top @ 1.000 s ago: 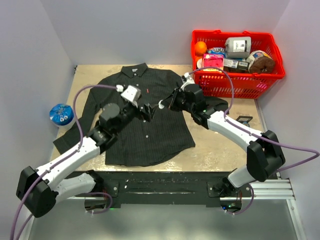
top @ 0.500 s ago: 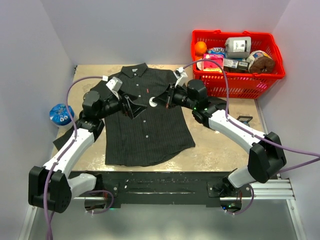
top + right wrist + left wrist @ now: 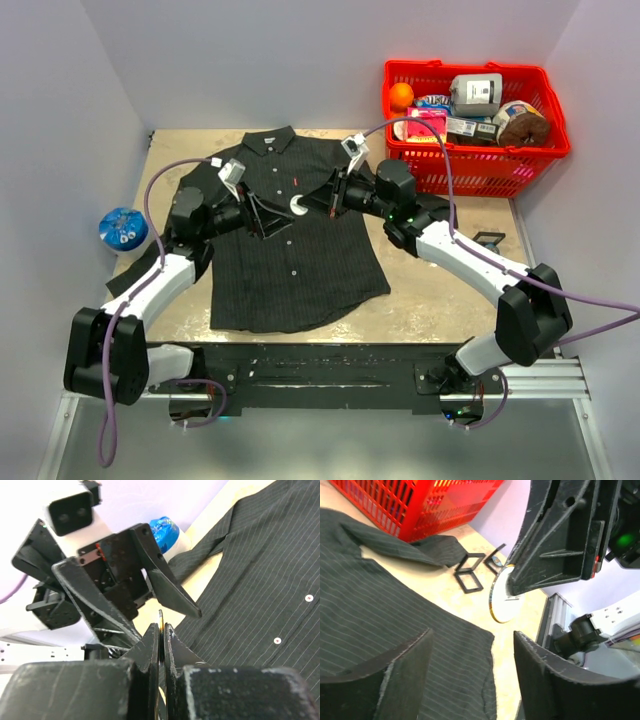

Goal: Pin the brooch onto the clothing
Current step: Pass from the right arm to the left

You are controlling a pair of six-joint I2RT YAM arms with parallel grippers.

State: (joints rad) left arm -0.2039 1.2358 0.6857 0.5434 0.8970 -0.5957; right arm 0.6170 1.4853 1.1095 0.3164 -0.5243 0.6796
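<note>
The clothing (image 3: pixel 290 270) is a dark pinstriped shirt lying flat on the table, collar toward the back; it also shows in the left wrist view (image 3: pixel 380 610) and the right wrist view (image 3: pixel 265 580). The brooch (image 3: pixel 298 206) is a white disc with a gold rim, held above the shirt's chest. My right gripper (image 3: pixel 312 206) is shut on it; its thin edge (image 3: pixel 160 622) sticks out between the pads. My left gripper (image 3: pixel 268 216) faces it from the left, open, with nothing between its fingers (image 3: pixel 405 680). The brooch (image 3: pixel 505 600) hangs just ahead of them.
A red basket (image 3: pixel 470 165) full of groceries stands at the back right. A blue round object (image 3: pixel 122 228) sits at the table's left edge. Small black clips (image 3: pixel 487 240) lie on the table to the right, also visible in the left wrist view (image 3: pixel 470 575).
The right gripper has carried the brooch leftward over the shirt's chest. The left arm turned its gripper to face the brooch, and its jaws have narrowed somewhat.
</note>
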